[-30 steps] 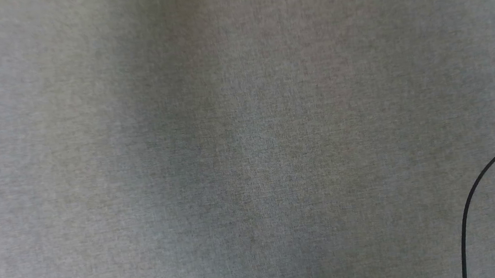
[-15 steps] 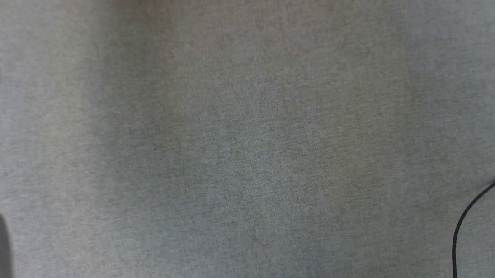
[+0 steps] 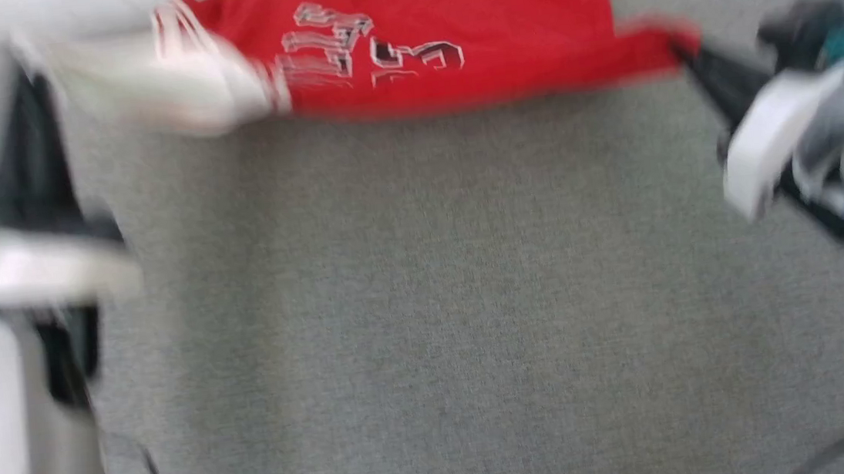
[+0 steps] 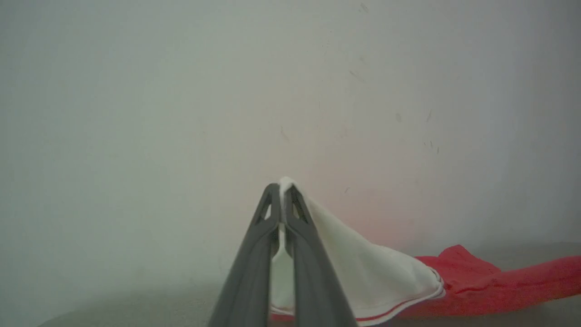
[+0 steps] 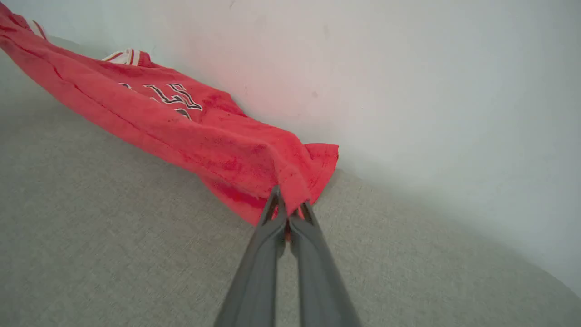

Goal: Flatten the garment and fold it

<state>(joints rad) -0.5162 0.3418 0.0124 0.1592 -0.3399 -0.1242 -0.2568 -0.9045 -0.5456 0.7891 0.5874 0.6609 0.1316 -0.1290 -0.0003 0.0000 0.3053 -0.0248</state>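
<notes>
Left claw (image 4: 281,190): clamped on garment (image 4: 372,272) white sleeve, 10 o'clock.
Right claw (image 5: 288,206): pinching red hem corner, 2 o'clock.
Desk (image 3: 429,306): garment stretched along 12 o'clock edge.

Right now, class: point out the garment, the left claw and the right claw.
garment (image 3: 511,35): head view, red chest panel.
left claw (image 4: 282,195): left wrist view, tips pinching white sleeve.
right claw (image 5: 289,210): right wrist view, tips pinching red corner.
</notes>
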